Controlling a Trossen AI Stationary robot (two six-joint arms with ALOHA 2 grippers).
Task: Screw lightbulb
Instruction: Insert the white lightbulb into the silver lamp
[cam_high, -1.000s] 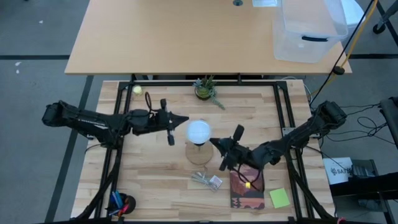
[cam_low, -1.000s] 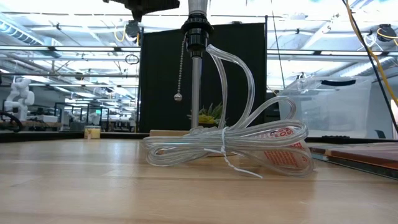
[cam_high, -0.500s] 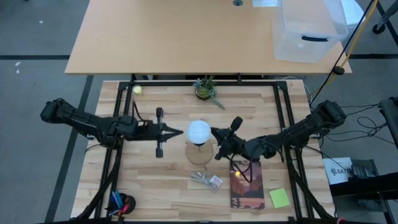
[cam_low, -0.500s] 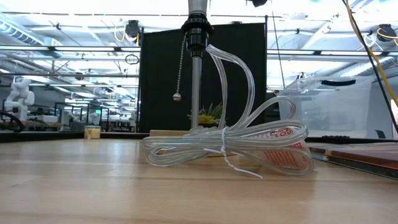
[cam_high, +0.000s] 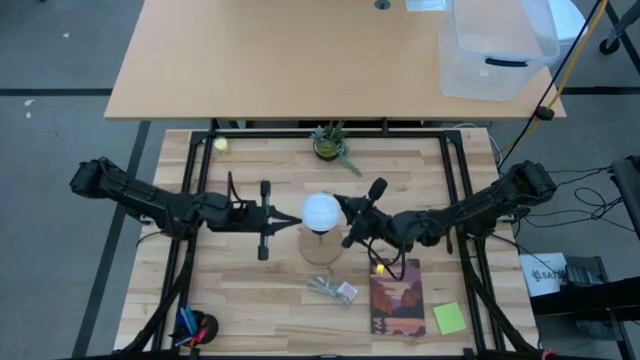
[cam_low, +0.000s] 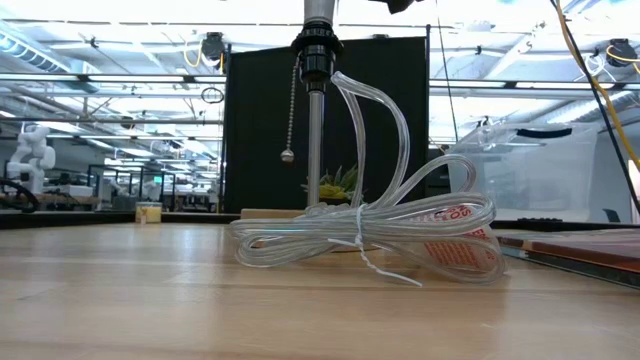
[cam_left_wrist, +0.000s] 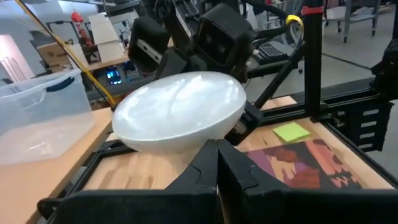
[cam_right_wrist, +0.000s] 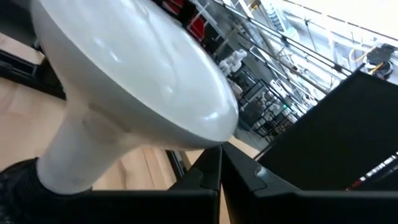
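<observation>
The white lightbulb (cam_high: 321, 211) stands upright in the black socket (cam_low: 316, 55) of a lamp whose stem rises from a round wooden disc (cam_high: 320, 248). My left gripper (cam_high: 297, 216) is shut, level, with its tips at the globe's left side; the left wrist view shows the globe (cam_left_wrist: 180, 112) just past them. My right gripper (cam_high: 337, 201) is shut, with its tips at the globe's right side; the right wrist view shows the globe (cam_right_wrist: 137, 74) and the neck (cam_right_wrist: 74, 155). The lamp's clear cord (cam_low: 370, 235) lies coiled on the table. My left gripper has its shut fingertips (cam_left_wrist: 217, 152) right at the globe's left side, coming level from the table's left; I cannot tell whether they touch it. My right gripper has its shut fingertips (cam_right_wrist: 221, 158) at the globe's rim (cam_right_wrist: 214, 134), coming from the table's right; I cannot tell whether they touch.
A small potted plant (cam_high: 329, 145) and a small yellow jar (cam_high: 221, 144) sit at the far edge. A book (cam_high: 397, 300), a green note (cam_high: 449, 318) and a small packet (cam_high: 335, 290) lie near the front. A pull chain (cam_low: 287, 155) hangs from the socket.
My left gripper has swung toward the table's near edge and rolled about its axis, staying shut beside the bulb's left side. My right gripper has moved toward the far edge and up to the bulb's right side. The bulb stays upright in the socket.
</observation>
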